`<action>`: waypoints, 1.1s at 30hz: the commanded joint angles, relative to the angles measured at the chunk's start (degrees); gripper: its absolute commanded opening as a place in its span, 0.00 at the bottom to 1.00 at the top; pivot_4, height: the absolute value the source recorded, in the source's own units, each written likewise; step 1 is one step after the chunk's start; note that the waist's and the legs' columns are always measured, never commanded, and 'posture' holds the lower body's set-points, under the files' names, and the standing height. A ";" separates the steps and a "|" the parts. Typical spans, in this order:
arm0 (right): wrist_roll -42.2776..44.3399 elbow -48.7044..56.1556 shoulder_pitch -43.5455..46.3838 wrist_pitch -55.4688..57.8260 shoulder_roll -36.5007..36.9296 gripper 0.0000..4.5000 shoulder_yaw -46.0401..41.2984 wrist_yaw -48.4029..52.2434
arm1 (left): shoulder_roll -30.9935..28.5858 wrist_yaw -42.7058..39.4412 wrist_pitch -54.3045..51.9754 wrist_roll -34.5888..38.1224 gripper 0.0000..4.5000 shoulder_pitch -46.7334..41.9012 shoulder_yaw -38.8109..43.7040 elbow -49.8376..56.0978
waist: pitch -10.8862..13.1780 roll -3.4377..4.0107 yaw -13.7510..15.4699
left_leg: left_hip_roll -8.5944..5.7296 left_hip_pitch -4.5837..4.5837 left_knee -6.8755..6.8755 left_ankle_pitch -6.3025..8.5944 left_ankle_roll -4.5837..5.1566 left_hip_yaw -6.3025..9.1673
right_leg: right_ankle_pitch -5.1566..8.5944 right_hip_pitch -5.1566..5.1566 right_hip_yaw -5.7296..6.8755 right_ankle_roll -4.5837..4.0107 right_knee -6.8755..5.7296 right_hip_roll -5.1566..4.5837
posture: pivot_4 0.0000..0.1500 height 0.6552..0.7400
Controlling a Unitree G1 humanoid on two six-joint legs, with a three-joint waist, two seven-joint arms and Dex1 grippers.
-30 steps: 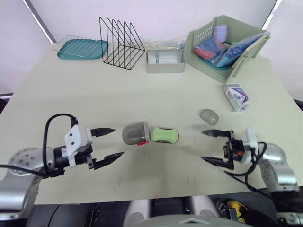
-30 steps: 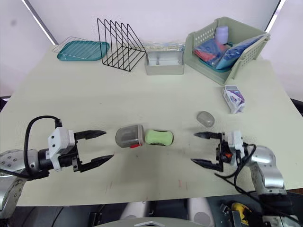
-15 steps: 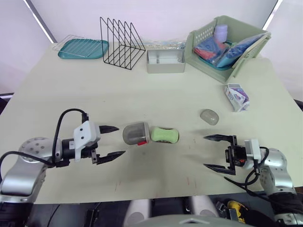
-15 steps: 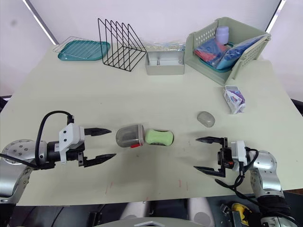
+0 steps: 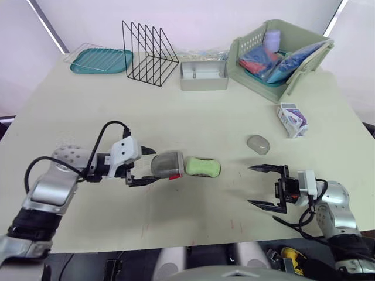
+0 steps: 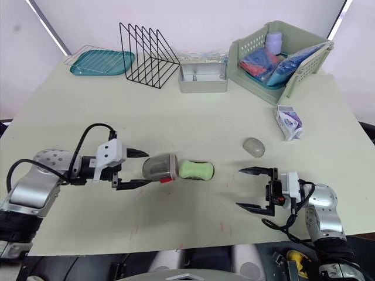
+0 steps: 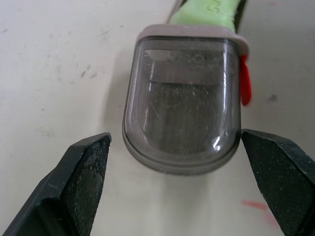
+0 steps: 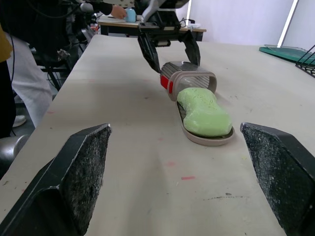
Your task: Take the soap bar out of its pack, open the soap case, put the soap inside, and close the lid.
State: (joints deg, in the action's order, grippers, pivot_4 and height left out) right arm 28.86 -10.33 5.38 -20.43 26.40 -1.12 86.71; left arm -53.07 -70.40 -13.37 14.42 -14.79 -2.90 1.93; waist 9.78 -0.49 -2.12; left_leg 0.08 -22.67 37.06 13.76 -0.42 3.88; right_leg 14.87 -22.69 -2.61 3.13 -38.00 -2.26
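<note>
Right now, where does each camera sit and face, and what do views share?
Left eye view: on the head, facing forward and down over the table; both arms show, left claw and right claw open.
Right eye view: beside it, same scene.
Left wrist view: on that wrist, facing the lid between left fingers.
Right wrist view: on that wrist, facing the soap between right fingers.
Shared: both wrist views show lid and soap.

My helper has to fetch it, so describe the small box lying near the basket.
Find the pale green basket at the table's far right corner. Just in front of it, nearer the robot, lies the small box. It is white with purple print, unlike the plain grey oval piece nearby.
</note>
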 commanded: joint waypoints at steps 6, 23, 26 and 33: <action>0.41 1.58 -0.67 -0.60 0.26 0.98 -0.10 -1.46 | 2.50 -0.82 -0.53 -2.22 1.00 -4.25 -3.89 -1.77 | 0.00 0.00 -0.02 | 0.00 0.00 0.01 0.00 0.00 0.00 | 0.00 0.00 -0.02 0.00 -0.01 0.01 | 1.00 1.00; -0.03 1.91 -1.55 -0.62 1.50 0.98 -0.02 -1.97 | 4.88 -2.01 4.00 -4.49 1.00 -7.42 -5.34 -6.93 | 0.00 0.00 0.13 | 0.00 -0.01 0.06 0.00 0.00 0.00 | 0.00 0.00 -0.04 0.00 -0.03 0.02 | 1.00 1.00; -0.03 2.05 -1.53 -0.51 1.64 0.98 0.07 -2.08 | 5.10 -2.26 4.27 -4.68 1.00 -7.67 -5.38 -7.24 | 0.00 0.00 0.12 | 0.00 -0.02 0.06 0.00 0.00 0.00 | 0.00 0.00 -0.04 0.00 -0.04 0.02 | 1.00 1.00; -0.40 1.88 -1.27 -0.36 1.86 0.98 0.17 -2.58 | 5.33 -1.96 5.39 -5.31 1.00 -7.39 -5.65 -7.87 | 0.00 0.00 0.10 | 0.00 -0.02 0.06 0.00 0.00 0.00 | 0.00 0.00 -0.04 0.00 -0.04 0.02 | 1.00 1.00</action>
State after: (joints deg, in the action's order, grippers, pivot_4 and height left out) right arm 28.19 -9.91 3.98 -20.47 27.78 -0.86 84.39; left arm -47.76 -72.31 -9.00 9.01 -22.05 -9.40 -6.22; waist 9.78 -0.49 -2.01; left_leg 0.09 -22.69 37.12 13.76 -0.42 3.88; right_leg 14.87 -22.69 -2.65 3.12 -38.04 -2.24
